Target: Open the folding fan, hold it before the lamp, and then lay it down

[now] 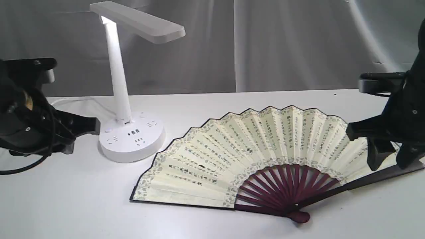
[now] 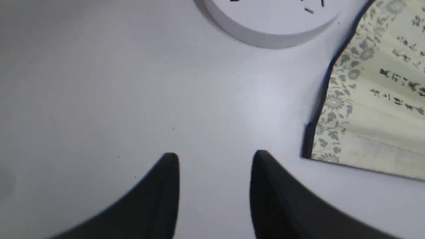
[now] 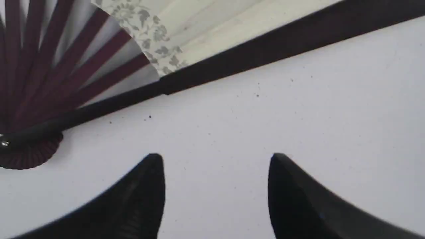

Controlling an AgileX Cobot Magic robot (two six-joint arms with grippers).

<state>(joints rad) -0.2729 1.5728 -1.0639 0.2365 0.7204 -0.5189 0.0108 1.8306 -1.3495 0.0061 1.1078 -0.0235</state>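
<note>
The folding fan [image 1: 252,156] lies fully spread on the white table, calligraphy side up, its maroon pivot end [image 1: 298,216] toward the front. Left of it stands the white lamp [image 1: 127,99], its head lit. My right gripper [image 1: 386,156] hovers open over the fan's right edge, above the dark guard [image 3: 265,54], and holds nothing. Off to the left, beside the lamp base [image 2: 272,23], my left gripper [image 2: 215,159] is open and empty. The fan's left corner [image 2: 358,109] shows in the left wrist view.
A grey curtain [image 1: 265,43] hangs behind the white table [image 1: 66,205]. The lamp's white cord [image 1: 76,101] runs along the back left.
</note>
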